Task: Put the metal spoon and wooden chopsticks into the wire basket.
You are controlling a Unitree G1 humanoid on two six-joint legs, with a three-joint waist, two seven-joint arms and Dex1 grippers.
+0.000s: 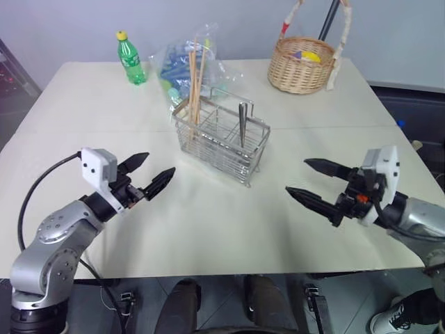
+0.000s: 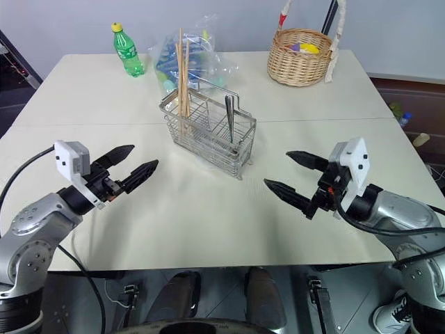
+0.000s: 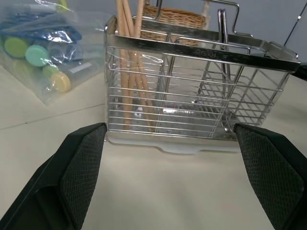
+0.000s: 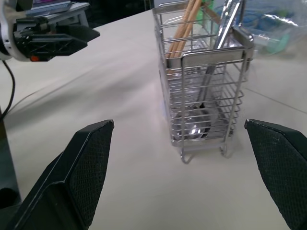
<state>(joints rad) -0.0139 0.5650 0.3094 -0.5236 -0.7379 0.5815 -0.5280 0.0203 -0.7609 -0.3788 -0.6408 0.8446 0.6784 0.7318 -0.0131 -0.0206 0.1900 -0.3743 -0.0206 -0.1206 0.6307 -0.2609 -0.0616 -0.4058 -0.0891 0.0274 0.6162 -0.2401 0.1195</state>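
Your spoon [image 4: 206, 103] and chopsticks [image 1: 194, 76] stand upright inside the basket [image 1: 221, 136], so both grippers, left [image 1: 149, 172] and right [image 1: 311, 179], hang spread and empty on either side of it, the job apparently done.

Head stereo pair: high, angled forward and down over table [image 1: 83, 97], whole tabletop covered. Left wrist view: low, close, facing long side of wire basket [image 3: 192, 86]. Right wrist view: low, near, facing basket's narrow end. Shared by all four: basket at table centre.
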